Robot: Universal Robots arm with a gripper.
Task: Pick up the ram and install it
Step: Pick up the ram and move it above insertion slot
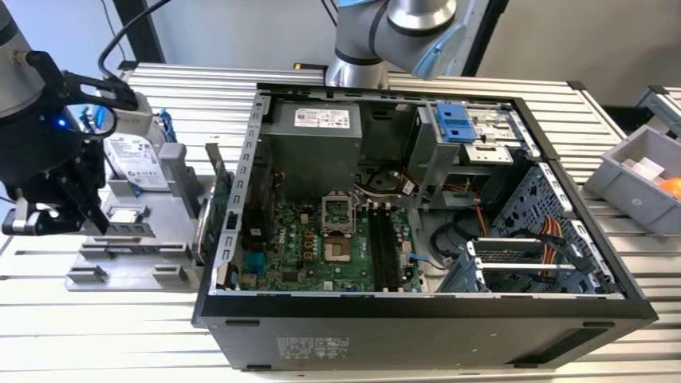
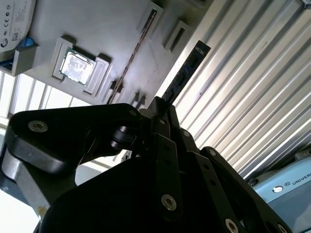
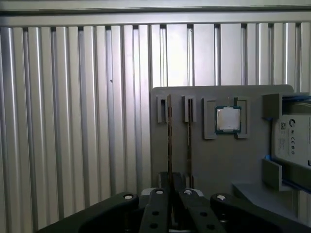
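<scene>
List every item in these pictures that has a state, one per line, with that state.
gripper: shut on the ram
ram: clamped in the gripper
second stick: standing in the parts holder
processor: seated in its recess
computer case: open, side panel off

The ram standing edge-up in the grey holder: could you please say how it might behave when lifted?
The ram is a thin, flat strip, so probably light and fairly stiff, yet likely fragile if bent sideways. It stands upright in narrow slots of the grey holder, so it may bind if pulled at a tilt.
</scene>
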